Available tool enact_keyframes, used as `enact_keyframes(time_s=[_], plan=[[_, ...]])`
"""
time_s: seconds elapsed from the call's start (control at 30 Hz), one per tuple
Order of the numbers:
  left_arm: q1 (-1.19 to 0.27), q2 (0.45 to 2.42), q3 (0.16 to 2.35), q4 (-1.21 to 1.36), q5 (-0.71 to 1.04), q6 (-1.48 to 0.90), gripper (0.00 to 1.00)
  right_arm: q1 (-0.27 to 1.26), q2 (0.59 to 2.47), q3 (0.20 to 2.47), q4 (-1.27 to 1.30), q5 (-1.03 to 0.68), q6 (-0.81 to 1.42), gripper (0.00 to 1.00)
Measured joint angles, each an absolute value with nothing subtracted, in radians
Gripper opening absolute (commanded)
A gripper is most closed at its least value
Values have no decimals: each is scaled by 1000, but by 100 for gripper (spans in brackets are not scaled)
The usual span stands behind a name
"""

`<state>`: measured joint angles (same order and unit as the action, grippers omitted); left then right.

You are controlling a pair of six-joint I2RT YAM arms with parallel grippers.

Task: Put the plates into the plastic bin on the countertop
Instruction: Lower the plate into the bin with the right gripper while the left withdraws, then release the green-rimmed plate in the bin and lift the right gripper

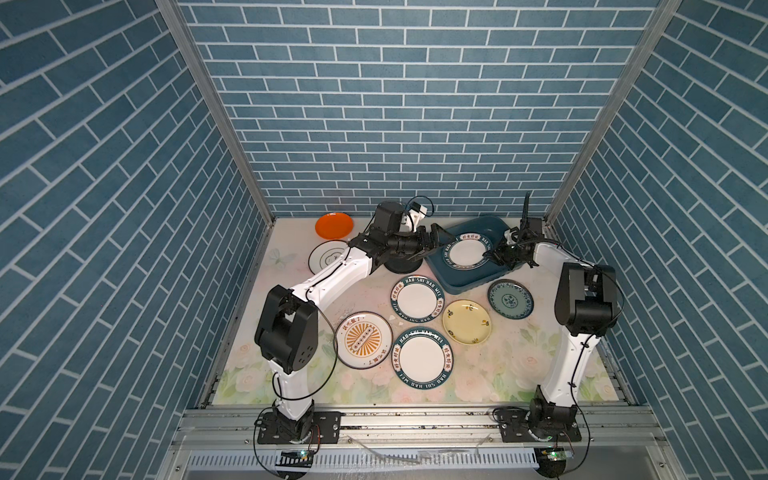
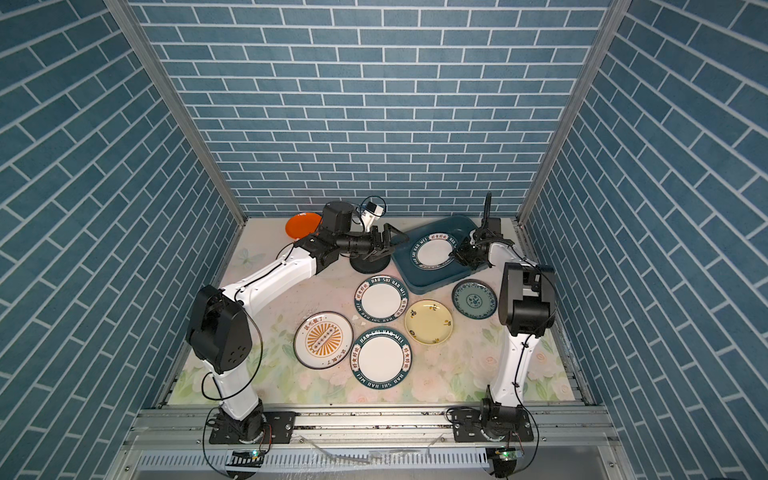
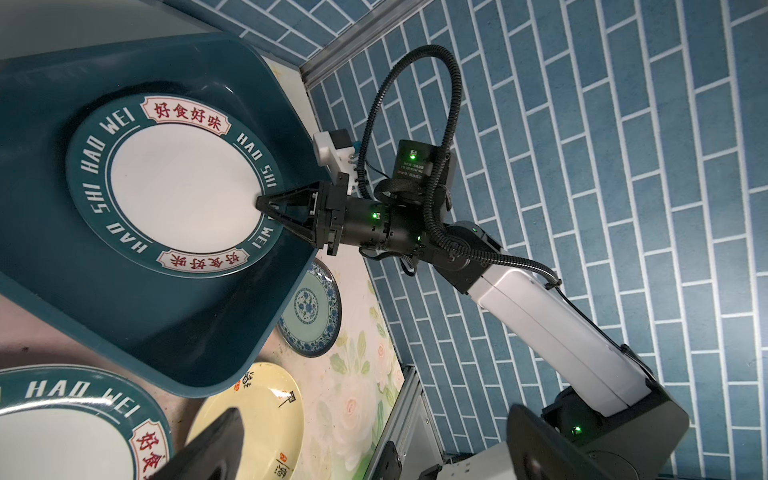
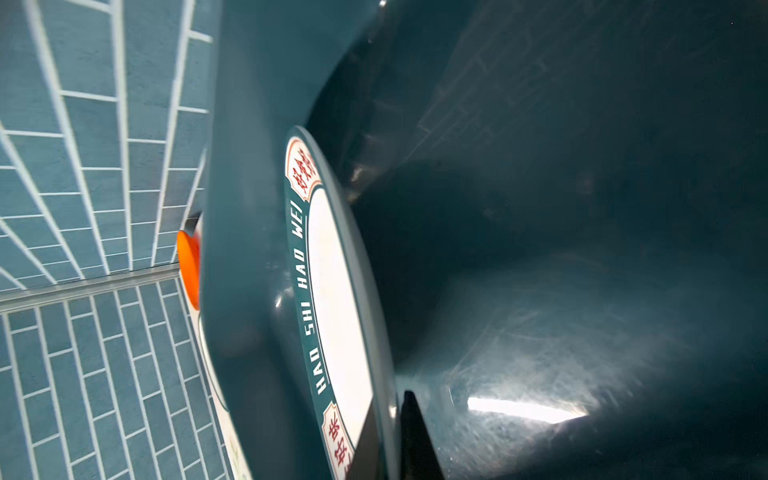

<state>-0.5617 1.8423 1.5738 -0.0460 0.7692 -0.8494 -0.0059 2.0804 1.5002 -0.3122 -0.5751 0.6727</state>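
Reaching over plastic bin (image 1: 457, 284), right gripper (image 3: 262, 204) clamps rim of plate (image 3: 183, 187) lettered "HAO SHI HAO WEI"; left gripper (image 1: 442, 242) extended level, jaws wide, empty.

**One plate in the bin, eight out on the countertop**

The plastic bin (image 1: 465, 279), dark teal with rounded corners, sits askew at the far right of the flower-printed countertop (image 1: 498, 374). Inside it is the gripped plate (image 1: 467, 252), white with a teal lettered rim. Its right edge is pinched by the right gripper (image 3: 261, 204) and seems lifted.

The middle lettered plate (image 1: 417, 300) lies flat just near-left of the bin, and the near lettered plate (image 1: 422, 358) lies nearer still. The sunburst plate (image 1: 363, 340) lies just left of that one. The pale yellow plate (image 1: 467, 321) and the patterned teal plate (image 1: 510, 299) lie near the bin's near side.

At the far left are the orange plate (image 1: 334, 225) and the outline plate (image 1: 328, 257). The black plate (image 1: 401, 266), mostly hidden, lies between them and the bin.
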Motion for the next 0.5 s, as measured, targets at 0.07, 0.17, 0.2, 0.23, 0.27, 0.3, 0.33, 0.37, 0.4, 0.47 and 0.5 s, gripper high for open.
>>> enact_keyframes(time_s=[0.07, 0.17, 0.2, 0.23, 0.27, 0.3, 0.33, 0.37, 0.4, 0.47, 0.5], plan=[[-562, 1842, 1581, -46, 769, -851, 100, -6, 2099, 1510, -320, -572, 673, 0], [-562, 1842, 1587, -47, 770, -853, 100, -6, 2106, 1529, -328, -567, 672, 2], [-562, 1842, 1588, -47, 769, -853, 100, -6, 2107, 1533, -330, -562, 671, 4], [-562, 1842, 1588, -48, 769, -853, 100, -6, 2108, 1536, -332, -558, 670, 5], [-562, 1842, 1588, -48, 768, -853, 100, -6, 2109, 1538, -334, -555, 667, 6], [-562, 1842, 1588, -49, 768, -853, 100, -6, 2109, 1539, -335, -553, 664, 8], [-562, 1842, 1588, -49, 768, -853, 100, -6, 2110, 1542, -337, -553, 664, 11], [-562, 1842, 1588, -50, 768, -853, 100, -6, 2110, 1543, -338, -552, 663, 13], [-562, 1842, 1588, -51, 768, -853, 100, -6, 2110, 1546, -343, -546, 661, 17], [-562, 1842, 1588, -52, 768, -853, 100, -6, 2114, 1554, -357, -535, 647, 24], [-562, 1842, 1588, -52, 768, -853, 100, -6, 2117, 1559, -365, -531, 642, 26]])
